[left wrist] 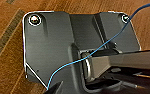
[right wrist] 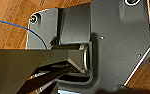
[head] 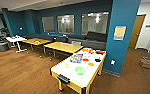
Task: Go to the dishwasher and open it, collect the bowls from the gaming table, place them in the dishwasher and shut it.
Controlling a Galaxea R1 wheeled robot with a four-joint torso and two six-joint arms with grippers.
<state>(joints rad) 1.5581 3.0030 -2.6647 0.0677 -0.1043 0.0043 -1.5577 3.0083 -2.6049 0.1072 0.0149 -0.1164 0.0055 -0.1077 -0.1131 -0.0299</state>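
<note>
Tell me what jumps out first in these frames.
The gaming table in the near middle of the head view: white top, yellow frame, a bright green bowl toward its near end and colourful game boxes further back. Right behind it rises a tall blue pillar bearing a yellow poster; wooden tables line the left.

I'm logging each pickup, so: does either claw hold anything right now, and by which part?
It cannot be told. The bowls, such as the green one, lie on the gaming table ahead.
</note>
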